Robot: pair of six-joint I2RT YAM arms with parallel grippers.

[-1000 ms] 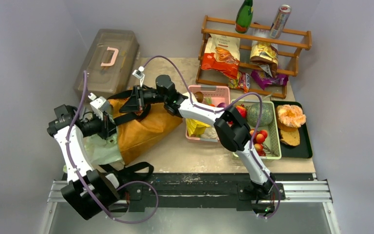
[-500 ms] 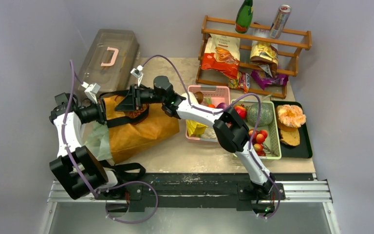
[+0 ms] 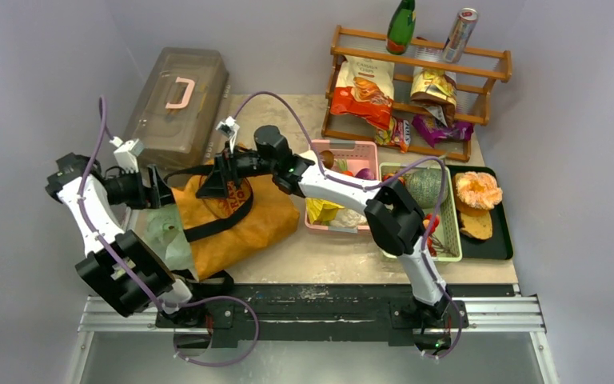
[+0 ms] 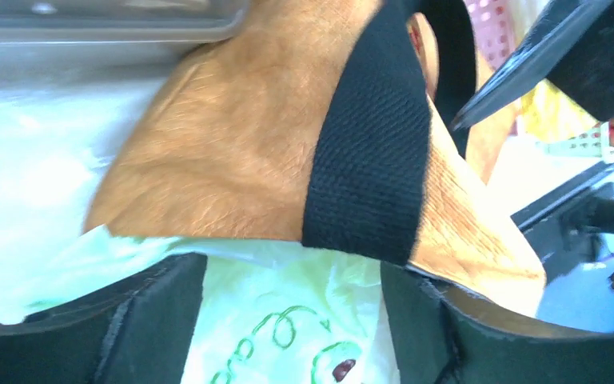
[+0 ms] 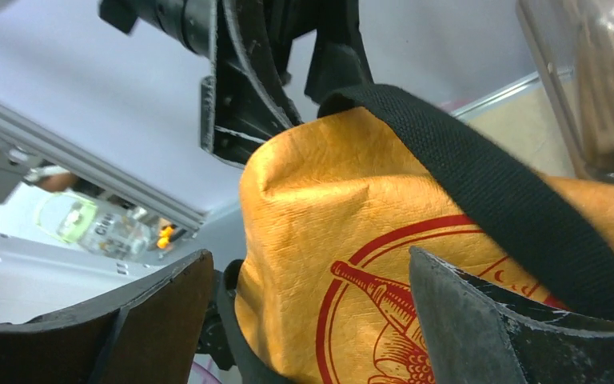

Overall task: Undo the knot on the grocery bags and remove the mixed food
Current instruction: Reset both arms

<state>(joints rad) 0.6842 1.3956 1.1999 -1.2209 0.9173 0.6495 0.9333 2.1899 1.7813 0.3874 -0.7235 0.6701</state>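
Note:
The mustard-brown tote [image 3: 248,224] lies flat on the table with a black strap [image 3: 225,224] draped across it. The pale-green plastic bag [image 3: 162,240] sticks out from under its left edge. My left gripper [image 3: 158,190] hovers open at the tote's left end. In the left wrist view the green bag [image 4: 288,320] lies between its fingers [image 4: 136,328], below the tote's edge [image 4: 232,152]. My right gripper [image 3: 213,179] stands open over the tote's round red logo [image 5: 384,304], gripping nothing. The knot is hidden. Food sits in the pink basket [image 3: 360,148] and the green basket [image 3: 450,232].
A grey-brown lidded box [image 3: 177,100] stands at the back left, close behind my left gripper. A wooden rack [image 3: 416,68] with chip bags, a bottle and a can fills the back right. A black tray [image 3: 502,232] lies at the far right.
Both grippers have opened and let go of the tote's black straps. My left arm has swung out to the left, and the tote has sagged flat with its strap across it.

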